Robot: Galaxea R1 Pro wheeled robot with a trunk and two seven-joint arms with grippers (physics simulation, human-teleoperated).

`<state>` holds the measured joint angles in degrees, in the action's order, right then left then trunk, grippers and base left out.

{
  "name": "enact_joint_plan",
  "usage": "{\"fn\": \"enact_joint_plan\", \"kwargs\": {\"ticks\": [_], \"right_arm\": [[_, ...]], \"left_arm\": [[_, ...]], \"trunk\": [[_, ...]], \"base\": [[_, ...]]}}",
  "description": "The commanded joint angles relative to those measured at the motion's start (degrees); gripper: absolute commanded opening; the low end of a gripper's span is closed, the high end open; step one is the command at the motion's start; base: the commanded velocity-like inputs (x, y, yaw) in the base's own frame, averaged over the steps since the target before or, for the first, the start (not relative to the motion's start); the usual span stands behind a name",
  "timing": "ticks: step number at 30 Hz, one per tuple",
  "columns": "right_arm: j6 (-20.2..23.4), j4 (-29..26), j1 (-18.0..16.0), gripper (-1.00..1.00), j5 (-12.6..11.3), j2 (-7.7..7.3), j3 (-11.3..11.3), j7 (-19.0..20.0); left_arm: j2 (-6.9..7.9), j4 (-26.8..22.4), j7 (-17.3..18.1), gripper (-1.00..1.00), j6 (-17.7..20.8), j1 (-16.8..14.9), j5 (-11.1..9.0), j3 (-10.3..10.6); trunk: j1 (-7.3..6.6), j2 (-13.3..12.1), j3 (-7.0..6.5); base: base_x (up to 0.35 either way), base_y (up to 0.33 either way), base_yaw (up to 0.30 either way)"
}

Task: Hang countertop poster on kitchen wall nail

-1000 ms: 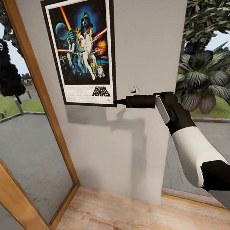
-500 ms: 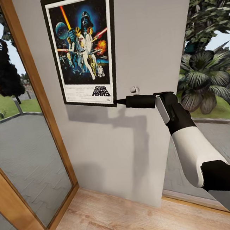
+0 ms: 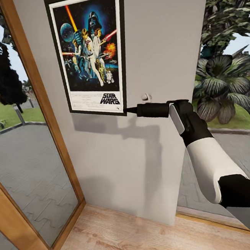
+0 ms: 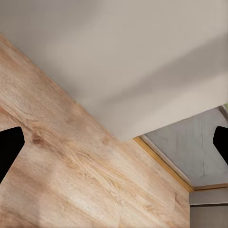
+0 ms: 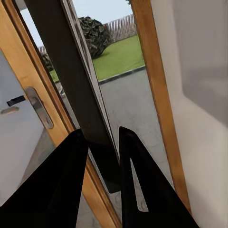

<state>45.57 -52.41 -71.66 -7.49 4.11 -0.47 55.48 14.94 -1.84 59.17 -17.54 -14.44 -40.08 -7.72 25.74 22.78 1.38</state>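
Almost nothing has changed since the earlier head pictures: the poster (image 3: 89, 53) is held upright in front of the grey wall (image 3: 149, 61), and the right end effector (image 3: 126, 111) stays at its lower right corner; only the outdoor scenery behind the glass at the left has slid a little, so the camera shifted slightly. A small pale wall nail (image 3: 146, 97) juts out just beside the poster's lower right corner, above the arm. The right wrist view adds what the head view cannot: the two dark fingers (image 5: 61, 185) are closed narrowly on the poster's black frame edge (image 5: 71, 80). In the left wrist view, the left end effector (image 4: 114, 142) is spread wide and holds nothing, facing wooden floor (image 4: 71, 180).
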Motion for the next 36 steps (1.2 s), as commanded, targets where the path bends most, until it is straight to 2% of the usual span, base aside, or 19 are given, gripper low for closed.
{"fn": "enact_joint_plan", "kwargs": {"ticks": [1, 20, 22, 36], "right_arm": [[0.4, 0.0, -0.1, -1.0, -0.3, 0.02, -0.1, 0.0], [0.4, -0.1, -0.1, -1.0, -0.2, 0.02, -0.1, 0.0], [0.4, -0.1, -0.1, -1.0, -0.3, 0.02, -0.1, 0.0], [0.4, -0.1, -0.1, -1.0, -0.2, 0.02, -0.1, -0.1]], "left_arm": [[0.01, 0.1, 0.2, 1.0, -0.3, -0.1, 0.4, -0.5], [0.01, 0.1, 0.1, 1.0, -0.3, -0.1, 0.4, -0.5], [0.9, 0.1, 0.4, 1.0, -0.4, -0.1, 0.4, -0.5], [1.28, 0.0, 0.6, 1.0, -0.5, -0.1, 0.3, -0.6]], "trunk": [[0.04, 0.1, 0.14], [0.04, 0.1, 0.14], [0.04, 0.1, 0.14], [0.04, 0.1, 0.14]], "base": [[0.0, 0.0, 0.0], [0.034, -0.008, 0.0], [0.054, 0.0, 0.0], [0.055, 0.0, 0.0]]}}
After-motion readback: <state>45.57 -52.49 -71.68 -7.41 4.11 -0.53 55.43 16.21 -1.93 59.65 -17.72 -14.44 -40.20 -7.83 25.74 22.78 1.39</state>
